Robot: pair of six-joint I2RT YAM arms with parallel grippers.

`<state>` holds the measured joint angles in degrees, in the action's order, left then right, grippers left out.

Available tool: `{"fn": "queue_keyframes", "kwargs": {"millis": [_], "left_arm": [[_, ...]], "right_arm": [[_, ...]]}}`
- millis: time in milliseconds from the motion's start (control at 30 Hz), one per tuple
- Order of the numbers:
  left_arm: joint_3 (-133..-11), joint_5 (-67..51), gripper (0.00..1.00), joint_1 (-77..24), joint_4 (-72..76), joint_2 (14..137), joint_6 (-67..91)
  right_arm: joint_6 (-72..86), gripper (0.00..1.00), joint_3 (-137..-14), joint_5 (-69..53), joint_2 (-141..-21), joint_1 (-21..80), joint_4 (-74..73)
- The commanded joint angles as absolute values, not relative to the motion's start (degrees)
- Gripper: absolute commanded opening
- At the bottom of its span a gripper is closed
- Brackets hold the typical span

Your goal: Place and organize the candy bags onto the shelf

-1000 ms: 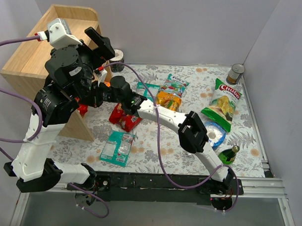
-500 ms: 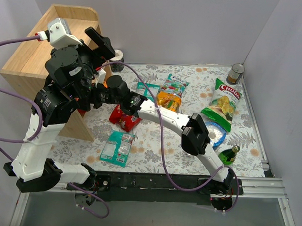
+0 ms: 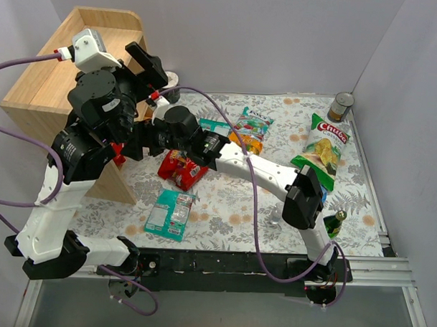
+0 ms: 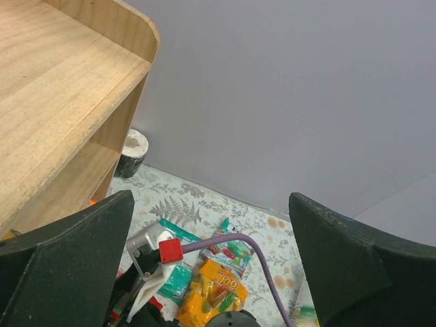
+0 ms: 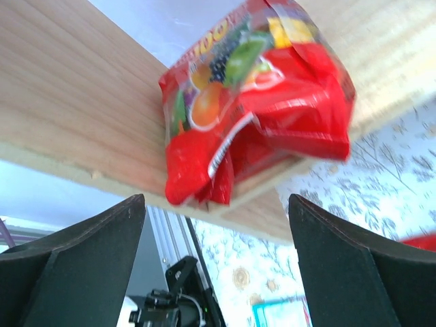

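Right fingers apart, red candy bag on wooden shelf, floral tablecloth below

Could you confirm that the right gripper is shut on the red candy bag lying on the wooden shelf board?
Not quite: the right gripper is open, its jaws standing wide apart and clear of the red candy bag. The bag does lie on the wooden shelf board, as the right wrist view shows.
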<state>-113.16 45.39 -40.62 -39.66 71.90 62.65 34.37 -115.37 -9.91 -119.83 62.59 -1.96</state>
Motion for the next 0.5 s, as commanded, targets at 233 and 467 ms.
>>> {"fn": "queue_keyframes", "kwargs": {"millis": [233, 467], "left_arm": [[-109.6, 40.3, 0.98, -40.6, -38.9, 70.2, 61.3], [-107.2, 31.9, 0.98, -40.6, -42.4, 72.5, 60.7]], "right_arm": [[32.8, 0.93, -109.5, -0.6, -108.5, 60.3, -11.7], [36.9, 0.91, -92.8, 8.2, -95.4, 53.1, -17.3]]}}
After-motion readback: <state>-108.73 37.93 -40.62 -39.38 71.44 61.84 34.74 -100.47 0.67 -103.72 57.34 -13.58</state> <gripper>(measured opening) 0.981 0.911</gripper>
